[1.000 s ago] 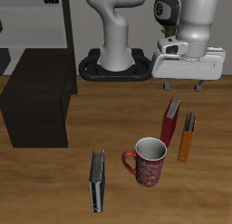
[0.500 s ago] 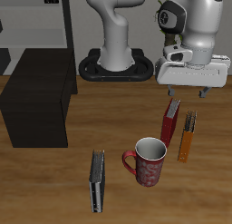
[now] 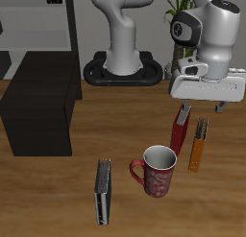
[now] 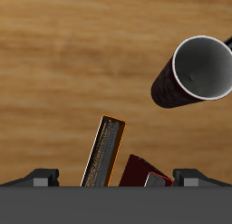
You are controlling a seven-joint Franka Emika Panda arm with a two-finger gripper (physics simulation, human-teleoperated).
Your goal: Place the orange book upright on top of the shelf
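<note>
Gripper (image 3: 203,106) had drifted over the books, fingers spread wide and holding nothing.
Over the last second it slid toward the orange book (image 3: 198,145), which stood on edge beside the red book (image 3: 180,129), well apart from the shelf (image 3: 38,102); grasping remained undone.

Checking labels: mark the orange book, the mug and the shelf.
orange book (image 3: 198,145), exterior view, middle of cover.
mug (image 3: 159,160), exterior view, rim opening.
shelf (image 3: 42,87), exterior view, flat top.
</note>
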